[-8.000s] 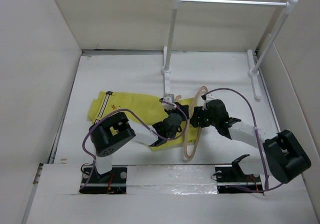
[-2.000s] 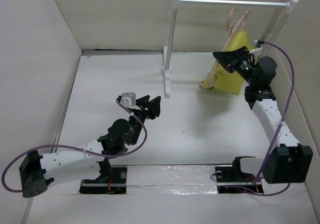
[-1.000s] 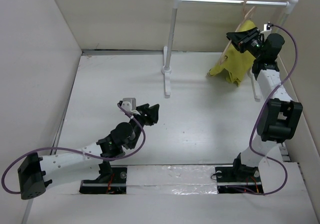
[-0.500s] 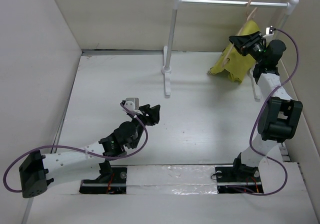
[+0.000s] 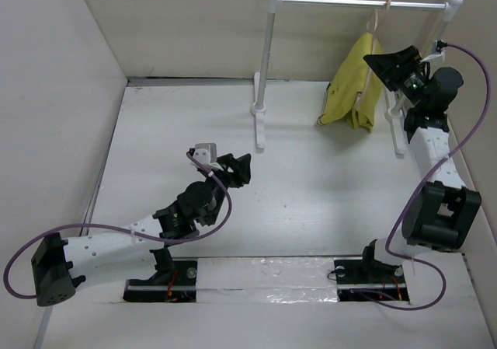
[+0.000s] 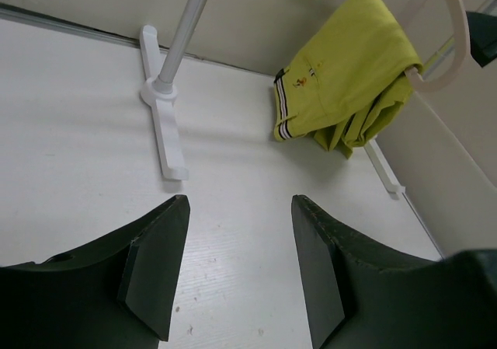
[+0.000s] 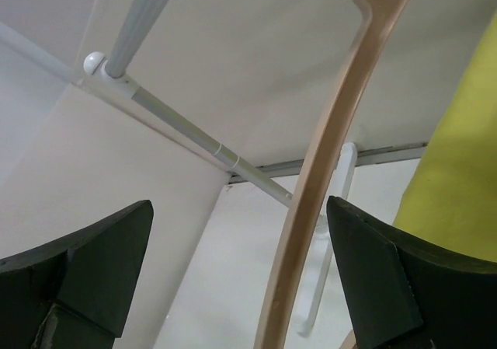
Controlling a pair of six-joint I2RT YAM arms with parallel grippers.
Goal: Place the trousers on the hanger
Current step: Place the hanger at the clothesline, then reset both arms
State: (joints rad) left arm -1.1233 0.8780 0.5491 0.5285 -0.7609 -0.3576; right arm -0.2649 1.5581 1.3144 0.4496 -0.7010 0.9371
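The mustard-yellow trousers (image 5: 349, 85) are draped over the pale wooden hanger (image 5: 375, 24), which hangs by its hook from the white rail at the back right. My right gripper (image 5: 390, 61) is open just right of them. In the right wrist view the hanger's arm (image 7: 326, 170) runs between the spread jaws, nearer the right one and apart from both, with the trousers (image 7: 466, 178) at the right edge. My left gripper (image 5: 239, 169) is open and empty well above the middle of the table. Its wrist view shows the trousers (image 6: 342, 77) and hanger (image 6: 458, 30) far ahead.
The white rail rack (image 5: 342, 2) stands at the back on two posts, with feet on the table (image 5: 258, 127). Its left post and foot (image 6: 163, 123) lie ahead of my left gripper. White walls close in the left, back and right sides.
My right gripper has opened and let go of the hanger, which now hangs more upright from the rail with the trousers on it. The left arm has moved up and away to the left.
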